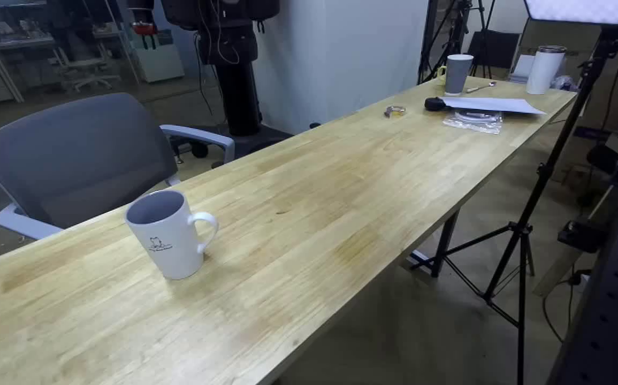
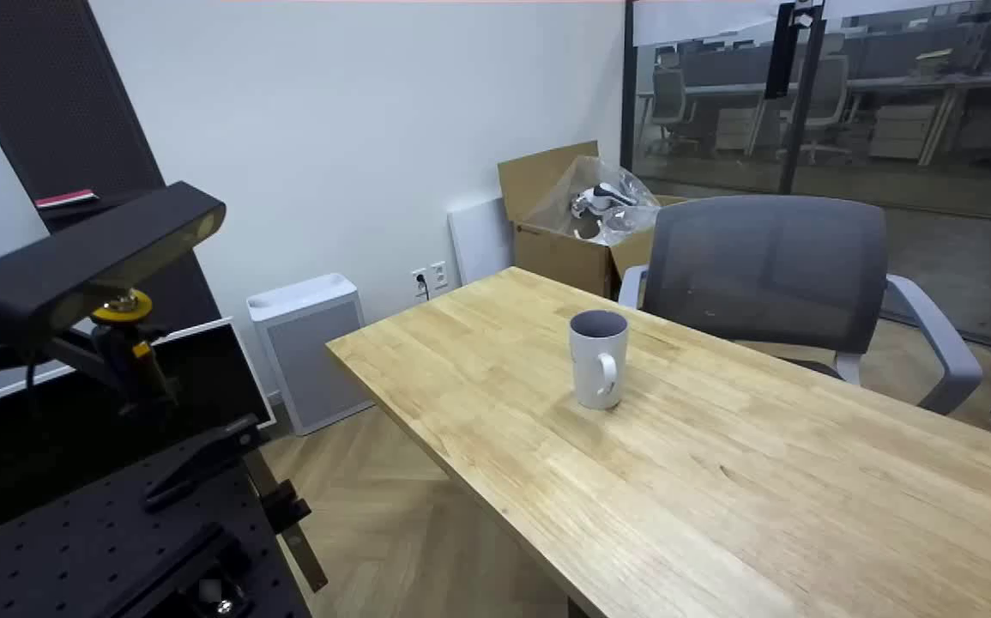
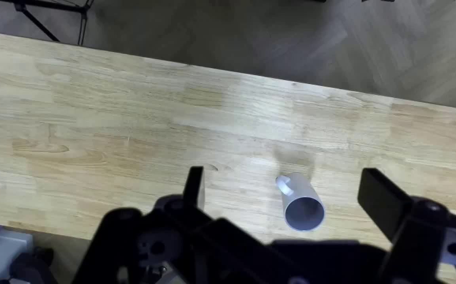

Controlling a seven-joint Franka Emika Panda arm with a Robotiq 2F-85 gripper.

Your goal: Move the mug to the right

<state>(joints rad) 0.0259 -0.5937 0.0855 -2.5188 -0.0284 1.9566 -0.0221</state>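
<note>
The white mug (image 1: pixel 175 251) stands upright on the wooden table (image 1: pixel 314 182), near the chair-side edge. It has a dark grey interior and a small printed drawing on its side. It also shows in an exterior view (image 2: pixel 588 369), its handle turned towards that camera. In the wrist view the mug (image 3: pixel 297 187) appears from above, between the fingers of my gripper (image 3: pixel 283 171) in the picture, handle towards the left. My gripper is open, its black fingers wide apart and not touching the mug. It seems to hang above the mug. I cannot clearly make out my gripper in either exterior view.
A grey chair (image 1: pixel 84 155) stands against the table's edge. At the far end are a grey cup (image 1: pixel 457 75), a white tumbler (image 1: pixel 546 69), papers (image 1: pixel 490 105), a plastic bag (image 1: pixel 474 122) and a small shiny item (image 1: pixel 394 111). A black tripod (image 1: pixel 523 230) stands alongside.
</note>
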